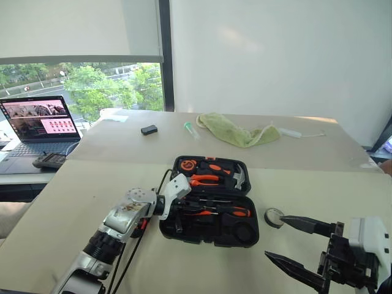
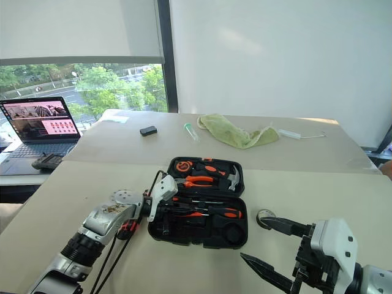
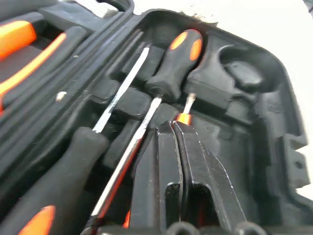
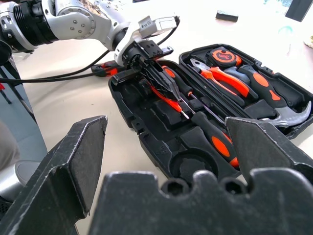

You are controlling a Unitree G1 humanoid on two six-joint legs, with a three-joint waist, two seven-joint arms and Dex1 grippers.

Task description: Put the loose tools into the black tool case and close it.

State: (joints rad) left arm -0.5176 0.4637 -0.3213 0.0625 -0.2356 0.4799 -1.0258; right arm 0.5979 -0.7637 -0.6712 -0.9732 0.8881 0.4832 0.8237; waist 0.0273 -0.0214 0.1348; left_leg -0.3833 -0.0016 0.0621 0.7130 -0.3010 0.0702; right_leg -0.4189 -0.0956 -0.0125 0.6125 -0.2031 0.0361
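Nearest the robot, the right gripper (image 1: 293, 244) hangs above the beige tabletop (image 1: 67, 202) with its jaws spread wide and nothing between them. Just beyond its upper finger, the small round black tape roll (image 1: 274, 217) lies flat on the tabletop, just beside the right edge of the black tool case (image 1: 211, 202) and outside it.

The case lies open. The left gripper (image 4: 161, 82) reaches in from the left side over the near half of the case, its jaws closed on the slim all-orange tool (image 4: 168, 101), whose metal tip and orange collar stick out past the fingertips above the moulded slots. Beside it in the near half, two black-and-orange-handled screwdrivers (image 3: 173, 63) sit in their slots, lying head to tail. A round recess (image 4: 191, 164) near the right end of that half stands empty. An orange-and-black object (image 4: 105, 69) lies on the tabletop just outside the case's left edge, under the left wrist; it may be the utility knife, though it is partly hidden.

The far half of the case holds the orange-handled pliers (image 1: 205, 180), a hammer (image 1: 237, 177) and a tape measure (image 1: 188, 165).

Further back lie a small black box (image 1: 149, 129), a green cloth (image 1: 236, 130) and, at the left, an open laptop (image 1: 40, 122).
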